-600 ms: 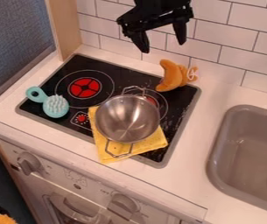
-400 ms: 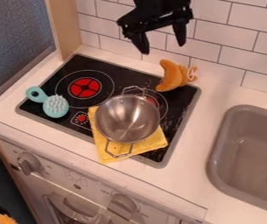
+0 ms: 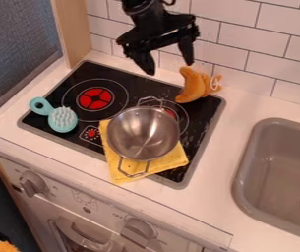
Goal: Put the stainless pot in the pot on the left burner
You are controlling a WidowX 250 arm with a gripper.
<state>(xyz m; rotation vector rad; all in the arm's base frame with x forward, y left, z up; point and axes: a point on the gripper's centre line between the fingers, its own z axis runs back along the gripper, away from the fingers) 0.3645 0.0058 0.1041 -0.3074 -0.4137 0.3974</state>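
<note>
Back: white tile wall (image 3: pixel 260 29), dark grout lines | Left: upright light-wood panel (image 3: pixel 72 29), blue-grey surface (image 3: pixel 14 39) beside it | Middle: white countertop (image 3: pixel 221 152) | Right: grey sink (image 3: pixel 240 170) | Below: oven front (image 3: pixel 63 199)

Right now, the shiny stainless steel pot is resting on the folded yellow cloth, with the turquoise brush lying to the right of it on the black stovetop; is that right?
Not quite: in the camera view, the turquoise brush lies to the left of the shiny stainless steel pot. The pot does rest on the yellow cloth.
</note>
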